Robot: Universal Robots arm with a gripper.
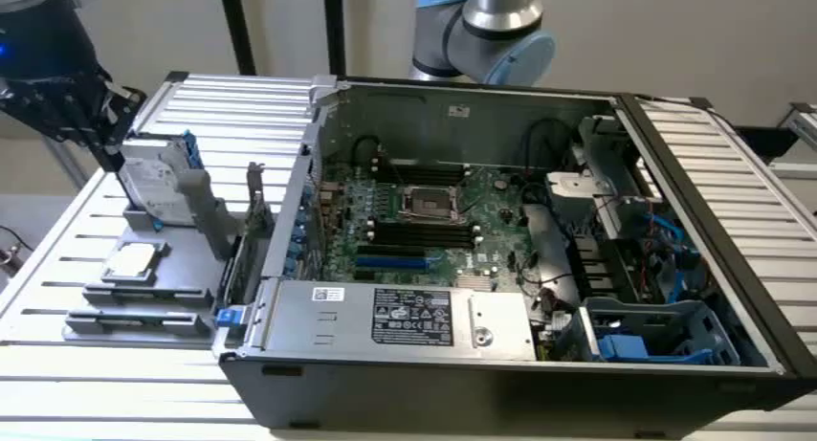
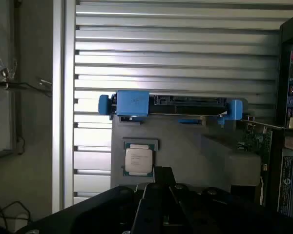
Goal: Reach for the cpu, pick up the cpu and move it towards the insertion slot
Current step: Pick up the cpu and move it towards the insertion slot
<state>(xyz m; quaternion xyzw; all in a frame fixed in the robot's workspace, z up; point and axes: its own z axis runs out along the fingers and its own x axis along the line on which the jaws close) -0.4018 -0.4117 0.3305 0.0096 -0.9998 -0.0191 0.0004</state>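
Observation:
The cpu point(image 1: 132, 261) lies flat on a grey holder point(image 1: 160, 297) at the exterior view's left, outside the computer case; its top is silvery with a pale rim. In the wrist view the cpu point(image 2: 138, 161) sits just beyond my gripper's dark body point(image 2: 163, 181). My gripper point(image 1: 92, 123) hangs at the upper left of the exterior view, in front of the upright hard drive point(image 1: 153, 178), well above the cpu and holding nothing. The insertion slot point(image 1: 428, 204) is a square metal-framed socket on the motherboard inside the open case.
The hard drive with blue rails point(image 2: 171, 103) stands on the same holder behind the cpu. The open case point(image 1: 511, 364) has a power supply point(image 1: 408, 317), black memory slots point(image 1: 415, 238) and cables point(image 1: 562, 259). A ribbed metal table point(image 1: 77, 364) carries everything.

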